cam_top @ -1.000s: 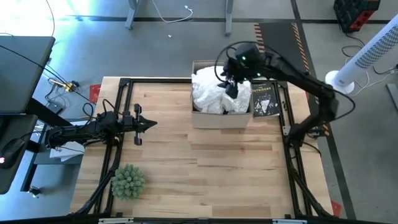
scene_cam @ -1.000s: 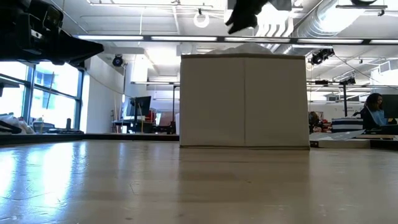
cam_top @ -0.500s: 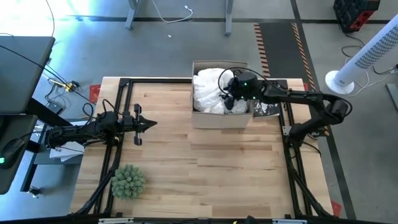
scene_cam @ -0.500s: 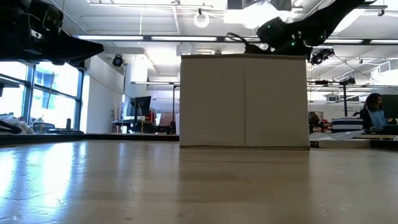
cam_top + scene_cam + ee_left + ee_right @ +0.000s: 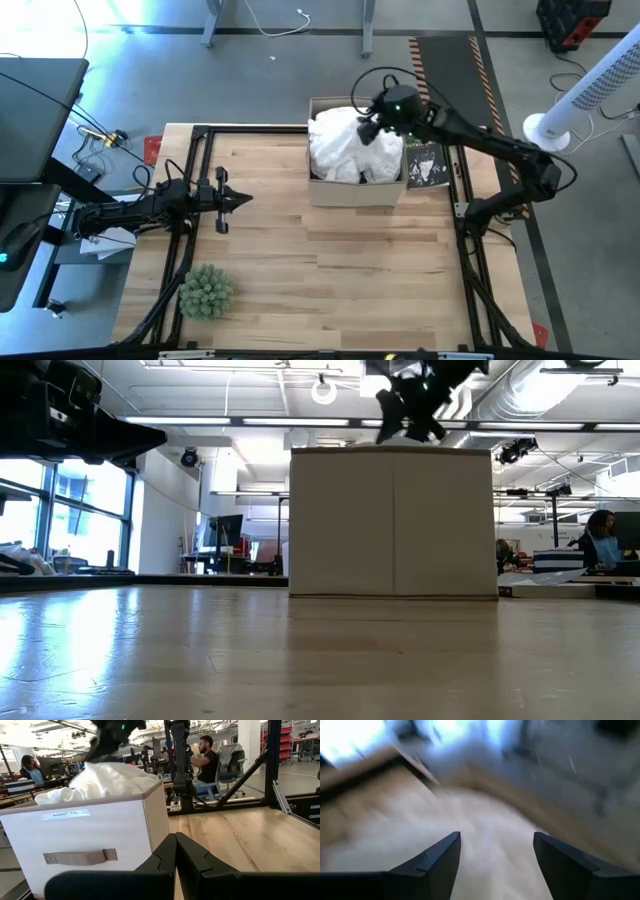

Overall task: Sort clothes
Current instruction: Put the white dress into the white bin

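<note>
White clothes [image 5: 350,150] are piled in the cardboard box [image 5: 350,192] at the table's far side and bulge above its rim; they also show in the left wrist view [image 5: 100,782]. My right gripper [image 5: 370,128] hangs over the pile's far right part, open, with white cloth below its fingers [image 5: 496,837]. In the low view it shows just above the box's top edge [image 5: 408,415]. My left gripper [image 5: 243,200] is shut and empty, held level over the table's left side, pointing toward the box [image 5: 90,845]. No other clothes show.
A black book [image 5: 425,162] lies right of the box. A spiky green plant ball [image 5: 205,290] sits at the near left. Bare wooden table lies between the box and the near edge. People sit in the room beyond the table.
My right gripper has gone down into the box's right side onto the white pile, then come back up and toward the far edge. It now hangs above the pile. The white clothes stay in the box.
</note>
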